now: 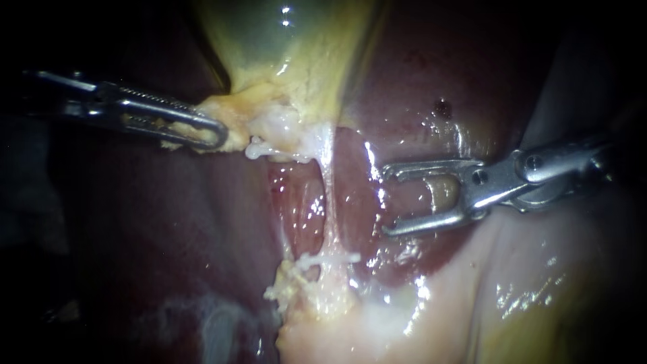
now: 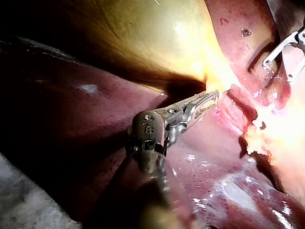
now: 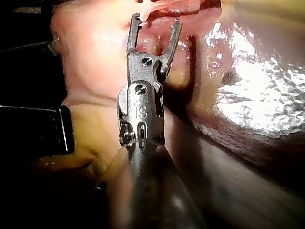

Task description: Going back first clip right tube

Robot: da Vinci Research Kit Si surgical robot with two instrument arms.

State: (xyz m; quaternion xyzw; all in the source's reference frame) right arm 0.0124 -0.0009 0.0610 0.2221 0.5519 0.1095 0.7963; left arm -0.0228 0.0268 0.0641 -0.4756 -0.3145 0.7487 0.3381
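Liver (image 1: 418,101) bare beside wide-open right instrument (image 1: 385,200); left instrument (image 1: 212,133) tight on edge of gallbladder (image 1: 296,47).

A surgical bench set-up, seen from very close; a dark red liver (image 1: 135,236) lies wet and glistening under a strong light, with the yellow-green gallbladder (image 1: 296,47) resting against it; two slender metal tools, the left instrument (image 1: 217,135) and the right instrument (image 1: 385,200), reach in from opposite sides; everything beyond the lit tissue is dark.
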